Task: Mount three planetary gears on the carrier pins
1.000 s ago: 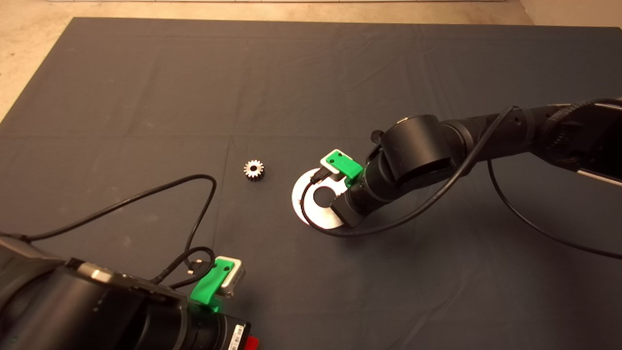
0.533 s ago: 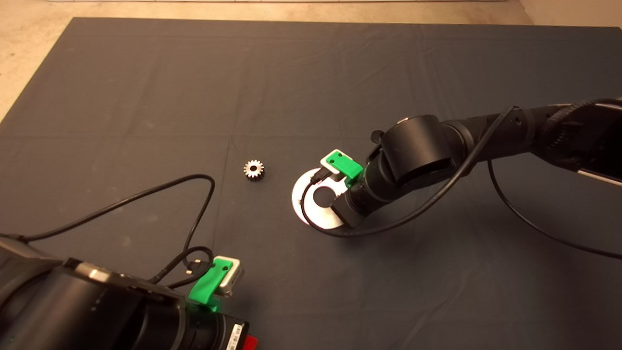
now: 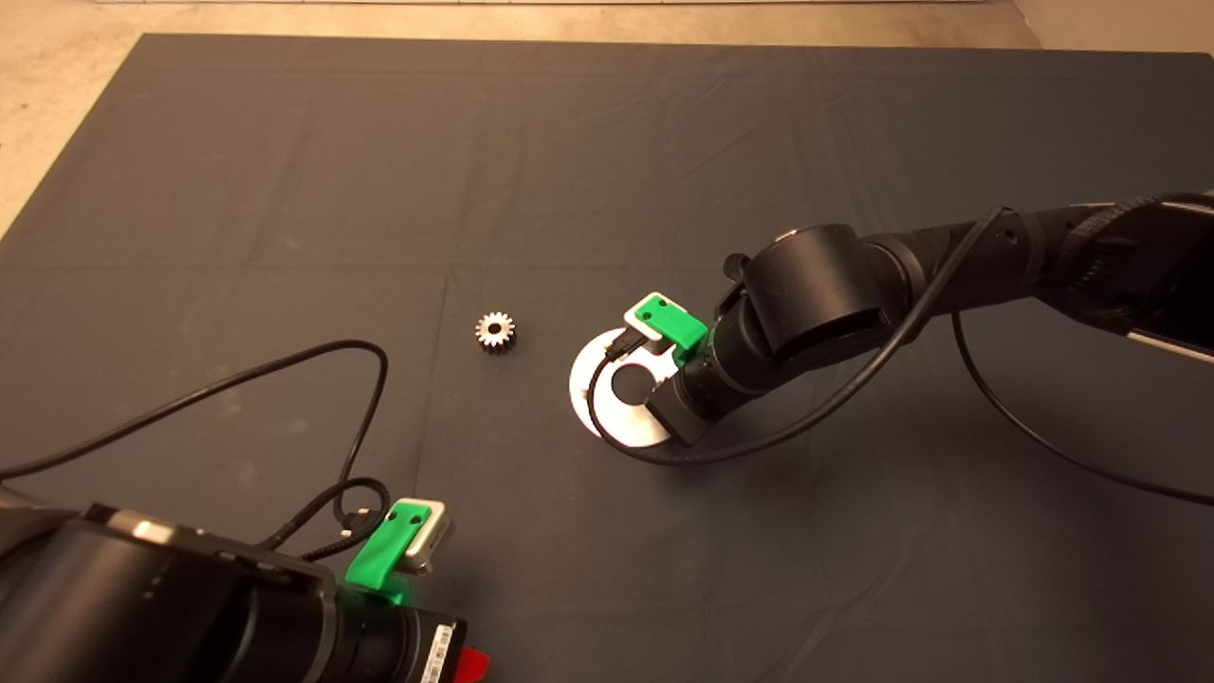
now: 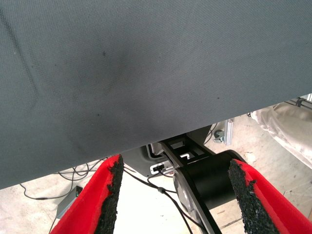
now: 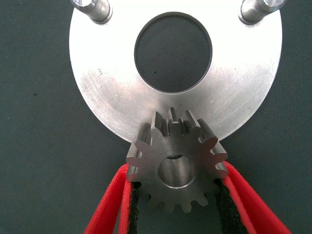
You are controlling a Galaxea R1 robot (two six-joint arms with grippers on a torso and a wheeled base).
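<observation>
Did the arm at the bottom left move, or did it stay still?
Yes. The left gripper has slid toward the picture's left edge, further from the loose gear lying still on the mat.

Two small silvery-dark toothed metal spur gears in all: one lying flat on the mat left of centre in the head view [image 3: 495, 331], one at lower centre of the right wrist view [image 5: 176, 165] between two red fingers with black pads [image 5: 223, 199].

One flat round silver disc with a central hole, centre of the head view [image 3: 607, 414], upper half of the right wrist view [image 5: 97, 97].

Two short silvery upright metal studs visible on the disc, upper left [image 5: 92, 9] and upper right [image 5: 260, 9] of the right wrist view.

Two black arms with green grippers: one lower left [image 3: 394, 555], one centre [image 3: 669, 327].

One dark mat [image 3: 607, 171].
</observation>
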